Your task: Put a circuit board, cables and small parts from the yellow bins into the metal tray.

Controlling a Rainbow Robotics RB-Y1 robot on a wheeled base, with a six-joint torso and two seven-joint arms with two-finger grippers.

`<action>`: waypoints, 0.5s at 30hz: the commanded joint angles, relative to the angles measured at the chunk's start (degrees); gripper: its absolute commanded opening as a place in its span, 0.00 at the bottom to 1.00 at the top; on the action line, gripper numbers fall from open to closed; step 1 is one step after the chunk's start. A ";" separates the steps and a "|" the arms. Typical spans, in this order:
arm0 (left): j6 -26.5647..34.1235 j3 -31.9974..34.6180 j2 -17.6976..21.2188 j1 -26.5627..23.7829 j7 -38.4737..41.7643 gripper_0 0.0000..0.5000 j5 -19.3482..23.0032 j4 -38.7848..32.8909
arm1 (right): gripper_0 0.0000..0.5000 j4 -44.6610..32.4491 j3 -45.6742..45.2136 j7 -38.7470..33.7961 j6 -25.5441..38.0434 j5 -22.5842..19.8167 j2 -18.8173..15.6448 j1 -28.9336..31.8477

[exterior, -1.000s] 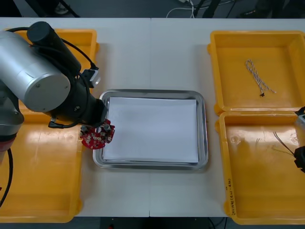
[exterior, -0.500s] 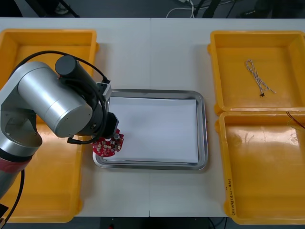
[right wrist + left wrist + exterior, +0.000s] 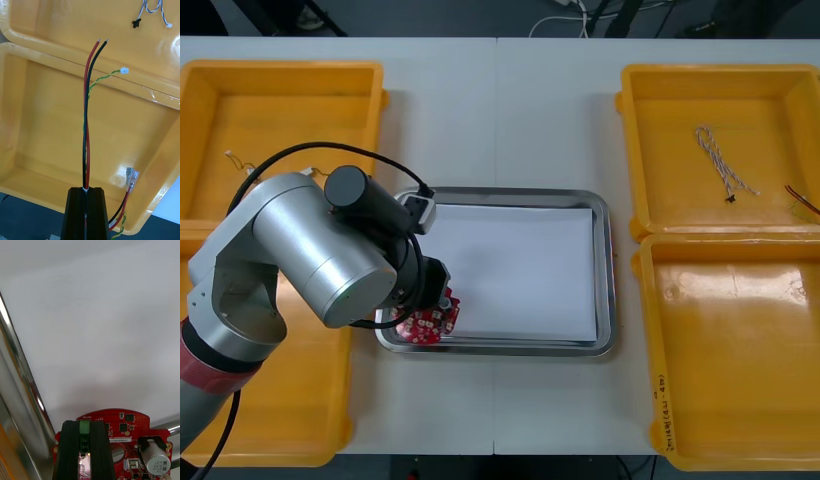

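Observation:
A round red circuit board (image 3: pixel 430 324) (image 3: pixel 125 427) hangs over the front left corner of the metal tray (image 3: pixel 605 270), just above its white inside (image 3: pixel 93 315). My left gripper (image 3: pixel 84 424) is shut on the board's green connector. My right gripper (image 3: pixel 86 192) is shut on a bundle of cables (image 3: pixel 87 112): a red and a black wire with a thin green-yellow twisted strand. The bundle hangs over the two right yellow bins, and its tip (image 3: pixel 800 196) shows at the right edge of the front view.
A twisted blue and white cable (image 3: pixel 722 160) (image 3: pixel 152 6) lies in the far right bin (image 3: pixel 660 110). The near right bin (image 3: pixel 725 380) sits below the held bundle. A thin cable (image 3: pixel 235 160) lies in the far left bin (image 3: pixel 290 100). My left arm (image 3: pixel 310 255) overhangs the left bins.
My left arm has carried the circuit board rightwards and nearer, from the tray's left rim to its front left corner. The right gripper's cables rose from the near right bin towards the far one.

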 commanded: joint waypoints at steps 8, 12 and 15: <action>-5.78 -1.76 -1.42 0.67 1.16 0.00 -1.22 2.62 | 0.00 -7.23 0.10 2.94 -0.88 -0.74 -2.19 -1.90; -5.61 -1.68 -1.42 0.67 0.81 0.00 -1.40 3.15 | 0.00 -9.51 2.38 2.86 -0.88 -1.01 -1.92 -3.39; -5.78 -1.76 -1.42 0.67 0.55 0.00 -1.84 3.76 | 0.00 -11.01 3.52 2.94 -1.14 -1.27 -1.04 -4.62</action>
